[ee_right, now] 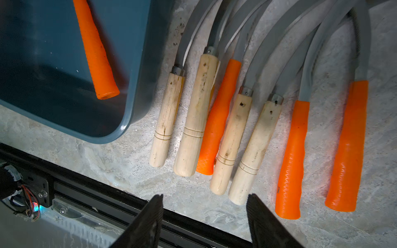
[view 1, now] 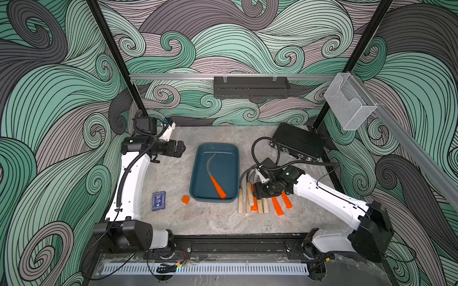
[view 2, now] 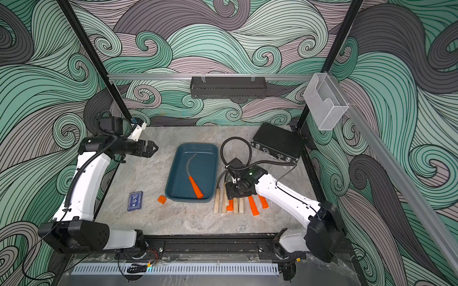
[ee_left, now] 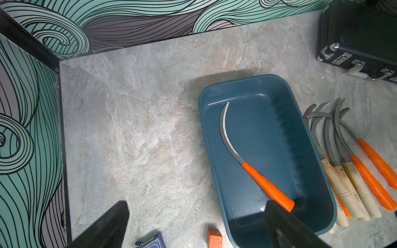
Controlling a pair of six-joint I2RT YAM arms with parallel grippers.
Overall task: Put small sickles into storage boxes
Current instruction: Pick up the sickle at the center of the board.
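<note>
- marble-look tabletop (view 1: 218, 218)
- loose sickles (view 1: 248, 198) right under the right gripper (ee_right: 205, 199)
- teal tray (view 1: 225, 168) just beside it
- orange cube (view 1: 185, 199), blue card box (view 1: 158, 201) past the tray
- black case (view 1: 298, 143) behind it

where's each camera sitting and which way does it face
Top views: high over the arm bases, looking down on the table; both arms, left gripper, right gripper show.
Left wrist: on the left arm, facing the teal tray; its fingertips show.
Right wrist: above the loose sickles; its fingertips show.
All share: tray's orange-handled sickle.
</note>
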